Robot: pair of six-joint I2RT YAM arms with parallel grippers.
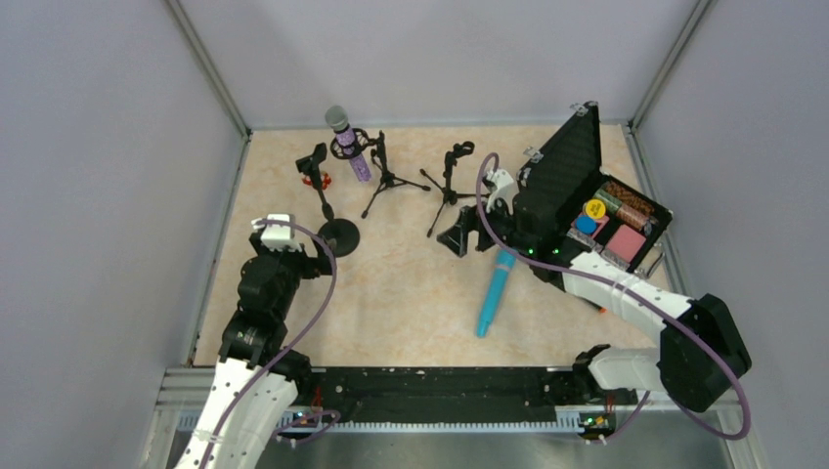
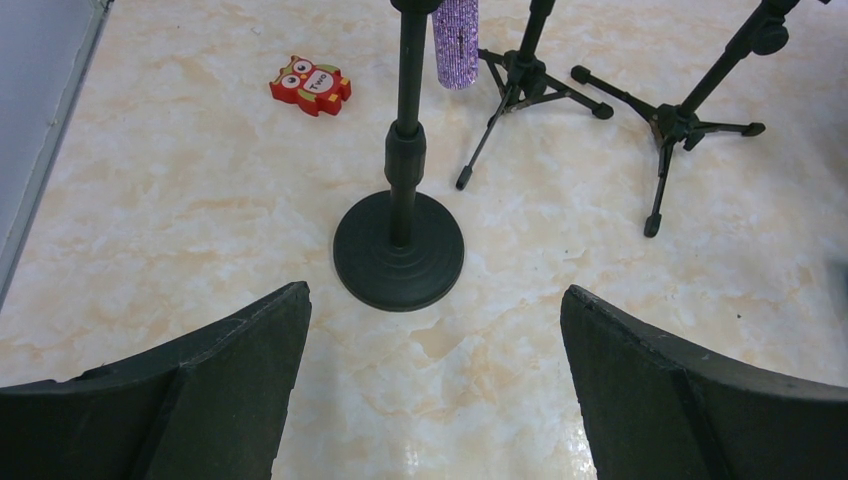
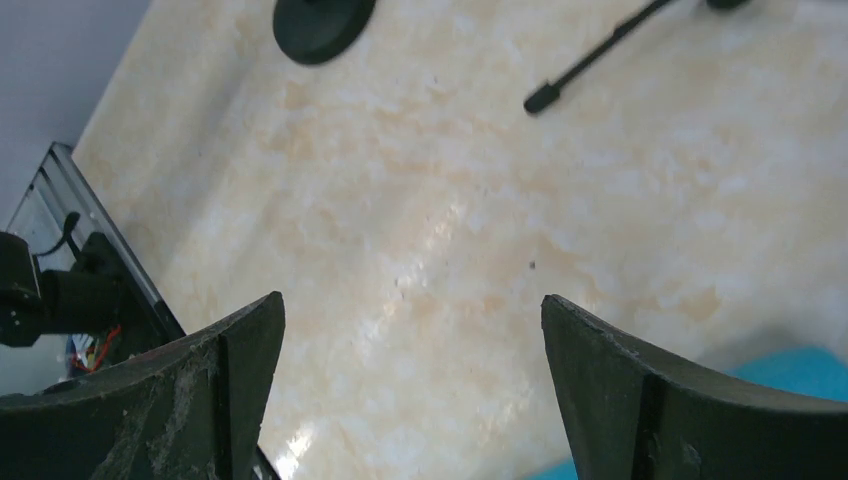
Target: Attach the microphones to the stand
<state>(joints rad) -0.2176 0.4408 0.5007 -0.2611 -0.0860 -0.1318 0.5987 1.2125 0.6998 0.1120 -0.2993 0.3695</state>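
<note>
The glittery purple microphone (image 1: 348,143) sits in the clip of a tripod stand (image 1: 384,176) at the back; its lower end shows in the left wrist view (image 2: 457,45). The turquoise microphone (image 1: 496,291) lies flat on the table, and its edge shows in the right wrist view (image 3: 800,370). A round-base stand (image 1: 337,236) and a second tripod stand (image 1: 452,186) have empty clips. My left gripper (image 1: 318,256) is open, just short of the round base (image 2: 398,250). My right gripper (image 1: 459,237) is open and empty, left of the turquoise microphone's head. The black microphone with the orange end is mostly hidden under my right arm; only that end shows.
An open black case (image 1: 577,181) with small coloured items stands at the right, behind my right arm. A red owl figure (image 1: 318,181) lies near the round-base stand; it also shows in the left wrist view (image 2: 310,85). Grey walls enclose the table.
</note>
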